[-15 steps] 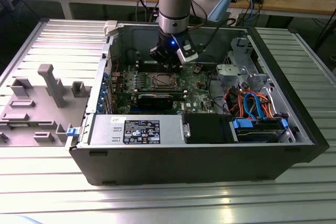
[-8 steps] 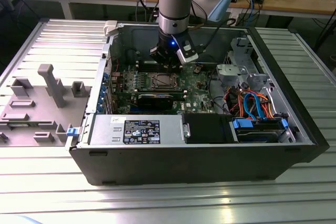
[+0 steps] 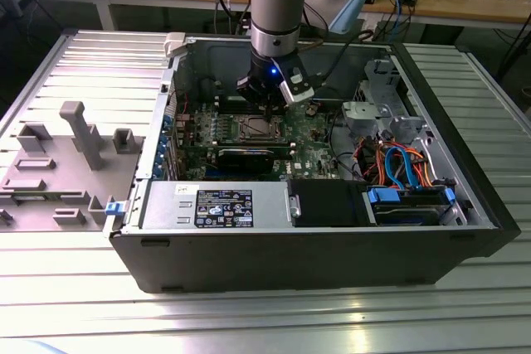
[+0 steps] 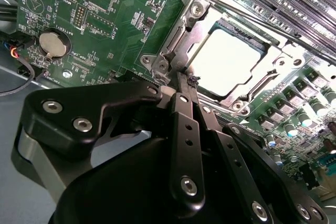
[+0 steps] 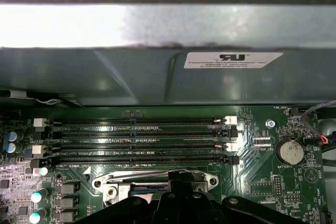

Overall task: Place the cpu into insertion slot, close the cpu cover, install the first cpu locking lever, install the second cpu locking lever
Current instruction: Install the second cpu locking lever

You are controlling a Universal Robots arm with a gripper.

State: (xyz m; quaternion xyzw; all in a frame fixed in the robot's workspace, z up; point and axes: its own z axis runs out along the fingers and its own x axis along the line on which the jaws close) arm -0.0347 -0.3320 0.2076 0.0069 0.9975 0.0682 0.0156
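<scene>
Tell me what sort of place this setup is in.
Probably a robotics lab or workshop. An open computer case lies on a ribbed aluminium table, a robot arm reaches into it, and a wooden workbench behind carries cables and clutter.

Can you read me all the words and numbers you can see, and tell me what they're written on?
White sticker on the grey case wall: a logo and a few lines of print, too small to read.
Black and white label on the silver box: too small to read.
Green circuit board: tiny white lettering beside its parts, too small to read surely.
</scene>
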